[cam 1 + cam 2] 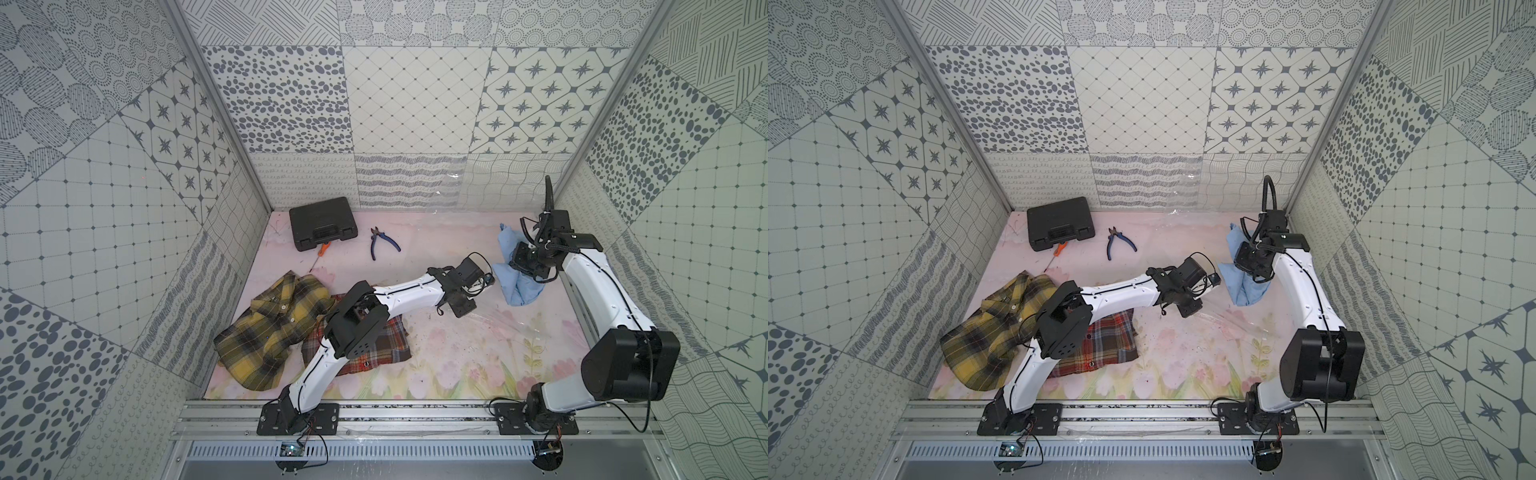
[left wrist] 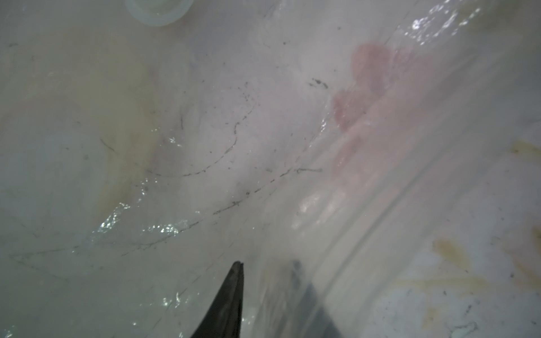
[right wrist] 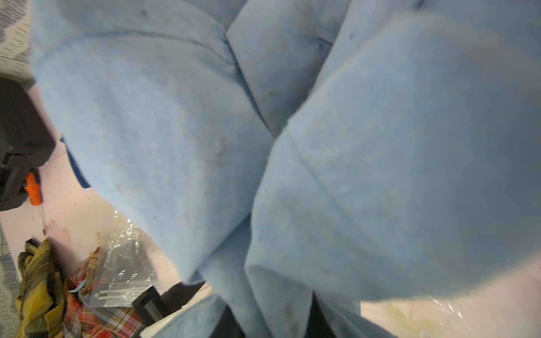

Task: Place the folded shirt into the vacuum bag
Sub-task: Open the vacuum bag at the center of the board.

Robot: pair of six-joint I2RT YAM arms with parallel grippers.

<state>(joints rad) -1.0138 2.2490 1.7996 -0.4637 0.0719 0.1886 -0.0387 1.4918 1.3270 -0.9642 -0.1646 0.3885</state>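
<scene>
The folded shirt (image 1: 517, 282) (image 1: 1246, 289) is light blue and hangs bunched at the back right, lifted off the table. My right gripper (image 1: 528, 266) (image 3: 273, 319) is shut on it, and the cloth (image 3: 205, 117) fills the right wrist view. The vacuum bag (image 1: 509, 324) (image 1: 1237, 320) lies clear and glossy on the flowered table, below and left of the shirt. My left gripper (image 1: 462, 306) (image 2: 268, 263) is down at the bag's edge, jaws apart. One finger (image 2: 231, 298) is above the plastic (image 2: 205, 131), the other shows dimly through it. The white valve cap (image 2: 158, 11) sits beyond.
A black tool case (image 1: 323, 226), blue-handled pliers (image 1: 383, 243) and an orange screwdriver (image 1: 323, 249) lie at the back left. A yellow plaid shirt (image 1: 270, 324) and a red plaid shirt (image 1: 376, 347) lie at the front left under my left arm. Patterned walls enclose three sides.
</scene>
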